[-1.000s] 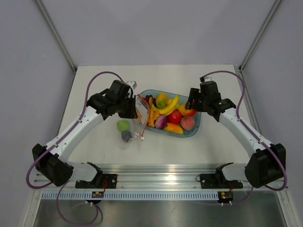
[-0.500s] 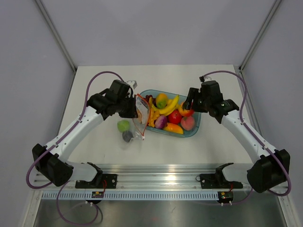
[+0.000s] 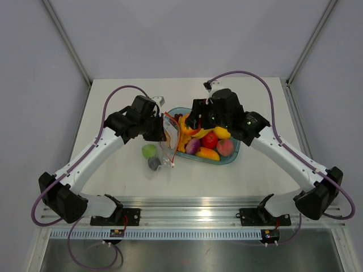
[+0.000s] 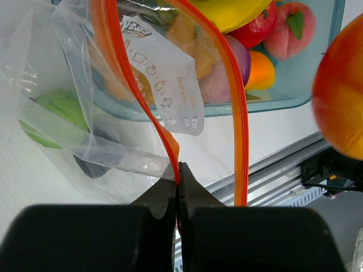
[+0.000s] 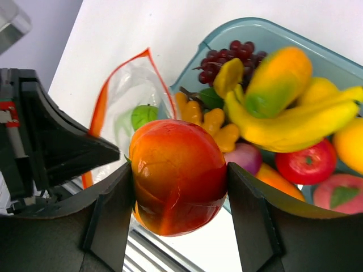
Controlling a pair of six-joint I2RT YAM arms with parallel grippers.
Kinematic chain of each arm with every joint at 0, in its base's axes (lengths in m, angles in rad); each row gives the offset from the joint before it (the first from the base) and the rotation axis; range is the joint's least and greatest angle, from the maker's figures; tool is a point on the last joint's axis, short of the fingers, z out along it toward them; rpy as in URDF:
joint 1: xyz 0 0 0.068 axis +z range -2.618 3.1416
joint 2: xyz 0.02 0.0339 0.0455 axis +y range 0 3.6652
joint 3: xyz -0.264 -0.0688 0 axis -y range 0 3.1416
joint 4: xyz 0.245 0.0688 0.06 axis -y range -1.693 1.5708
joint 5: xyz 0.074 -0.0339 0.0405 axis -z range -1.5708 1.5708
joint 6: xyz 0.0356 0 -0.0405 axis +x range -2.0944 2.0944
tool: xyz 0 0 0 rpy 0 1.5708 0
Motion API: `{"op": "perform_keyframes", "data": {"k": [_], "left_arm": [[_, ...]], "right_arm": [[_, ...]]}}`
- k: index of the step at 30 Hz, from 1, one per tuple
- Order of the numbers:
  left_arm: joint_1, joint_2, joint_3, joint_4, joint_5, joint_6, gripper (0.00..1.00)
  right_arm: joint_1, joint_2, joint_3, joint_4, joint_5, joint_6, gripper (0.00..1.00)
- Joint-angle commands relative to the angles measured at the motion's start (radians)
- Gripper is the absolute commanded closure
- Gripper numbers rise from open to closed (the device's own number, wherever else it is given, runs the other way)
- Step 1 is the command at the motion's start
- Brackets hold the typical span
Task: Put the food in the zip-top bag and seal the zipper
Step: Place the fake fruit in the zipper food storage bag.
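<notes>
Left claw (image 4: 179,170) pinches orange-red zipper strip (image 4: 116,62) so clear floppy plastic bag (image 4: 68,133) gapes for glossy red-orange toy fruit (image 5: 176,164) gripped in right claw (image 5: 180,192).

Red-orange fruit (image 4: 340,85) cut off at rt edge, blurry.

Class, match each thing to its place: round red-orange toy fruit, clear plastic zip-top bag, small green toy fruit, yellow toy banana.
1. round red-orange toy fruit
2. clear plastic zip-top bag
3. small green toy fruit
4. yellow toy banana

A. inside the bag
B. in the blue-tinted clear tray
C. held by the right end effector
D. pinched at its orange-red strip by the left end effector

Pairs: 1-C, 2-D, 3-A, 4-B
</notes>
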Motion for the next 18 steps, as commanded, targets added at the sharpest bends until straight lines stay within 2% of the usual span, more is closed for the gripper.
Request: {"op": "perform_keyframes", "data": {"k": [1,8,11,12,13,16,18], "left_arm": [[-0.004,-0.029,0.006,0.047,0.035,-0.01,1.0],[-0.004,-0.04,0.015,0.041,0.036,-0.007,1.0],[-0.004,-0.048,0.026,0.034,0.03,-0.004,1.0],[-0.004,-0.051,0.029,0.03,0.027,-0.002,1.0],[-0.004,-0.052,0.035,0.023,0.024,0.001,1.0],[-0.004,-0.057,0.042,0.015,0.016,0.005,1.0],[-0.004,-0.058,0.046,0.015,0.015,0.007,1.0]], "right_arm": [[0.046,0.073,0.073,0.047,0.001,0.019,0.68],[0.135,0.22,0.163,0.067,-0.002,0.017,0.66],[0.147,0.274,0.186,0.061,-0.002,0.008,0.61],[0.152,0.292,0.191,0.055,-0.002,0.005,0.57],[0.152,0.303,0.204,0.049,-0.002,0.004,0.43],[0.154,0.318,0.217,0.025,-0.001,-0.004,0.19],[0.155,0.308,0.214,0.021,0.022,-0.01,0.13]]}}
